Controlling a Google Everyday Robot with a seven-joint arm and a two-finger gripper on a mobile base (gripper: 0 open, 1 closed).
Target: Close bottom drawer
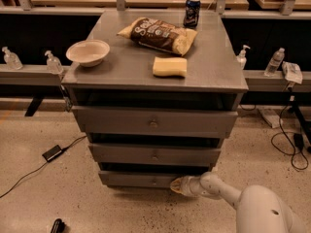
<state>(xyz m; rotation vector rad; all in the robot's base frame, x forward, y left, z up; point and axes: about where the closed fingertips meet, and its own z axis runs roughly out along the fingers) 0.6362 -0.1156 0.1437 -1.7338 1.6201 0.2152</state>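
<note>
The bottom drawer (138, 179) is the narrowest grey front, low on the cabinet, with a small round knob at its centre. A dark gap shows above it. My gripper (176, 185) is at the end of the white arm and presses against the right part of that drawer front, just right of the knob.
The cabinet top (214, 72) holds a white bowl (88, 52), a chip bag (158, 34), a yellow sponge (169, 66) and a soda can (192, 11). A black cable and adapter (52, 153) lie on the floor at left. Cables (286, 144) lie at right. Bottles (275, 62) stand on side ledges.
</note>
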